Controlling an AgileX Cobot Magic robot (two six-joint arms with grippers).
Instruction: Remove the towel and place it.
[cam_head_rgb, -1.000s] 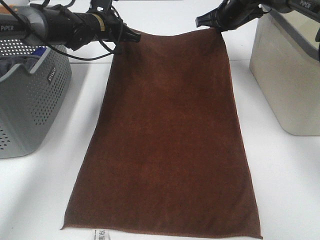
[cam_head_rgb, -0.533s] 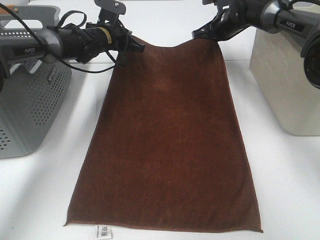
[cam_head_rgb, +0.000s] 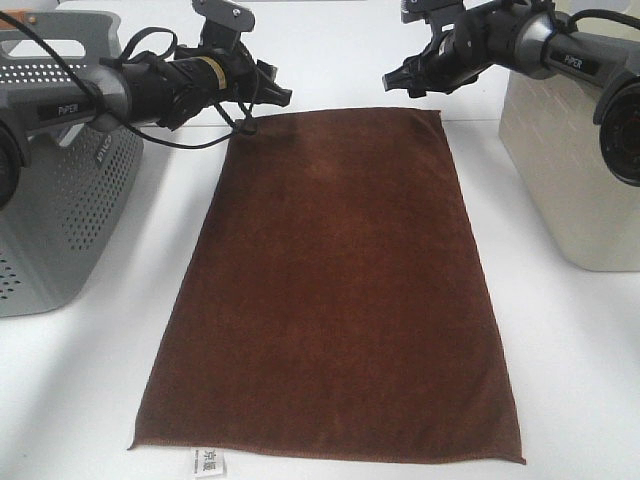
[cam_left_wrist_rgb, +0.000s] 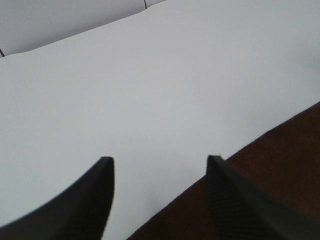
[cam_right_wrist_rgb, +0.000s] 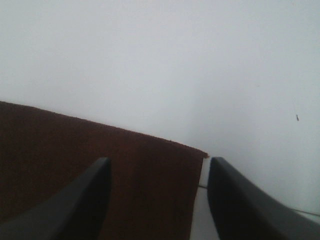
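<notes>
Dark brown towel (cam_head_rgb: 330, 290) spread flat on the white table (cam_head_rgb: 560, 350), between grey basket (cam_head_rgb: 60, 200) and beige bin (cam_head_rgb: 570, 170); white tag (cam_head_rgb: 208, 462) at the near short edge. Left gripper (cam_head_rgb: 278, 95) just above the far left corner, right gripper (cam_head_rgb: 395, 80) above the far right corner, both apart from the cloth.

From the left wrist: left gripper (cam_left_wrist_rgb: 160, 160) spread wide, holding nothing; bare table between the fingers, towel (cam_left_wrist_rgb: 270, 170) edge running below one of them.

From the right wrist: right gripper (cam_right_wrist_rgb: 160, 161) likewise wide and empty; towel (cam_right_wrist_rgb: 75, 150) corner lying flat below, between the fingers.
</notes>
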